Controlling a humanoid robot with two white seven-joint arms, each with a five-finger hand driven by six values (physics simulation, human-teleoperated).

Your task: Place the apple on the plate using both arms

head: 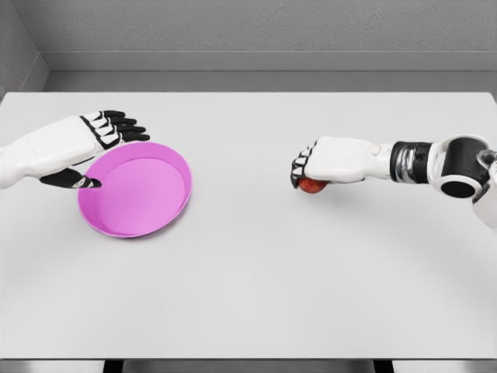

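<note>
A red apple sits on the right side of the white table, mostly covered by the robot's right hand, whose fingers curl down around it in a grasp. Well apart to the left, the pink plate lies flat, with the left hand at its far-left rim, fingers extended and holding nothing.

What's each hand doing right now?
Left hand: open, fingers spread over the plate rim.
Right hand: fingers curled over the apple.
</note>
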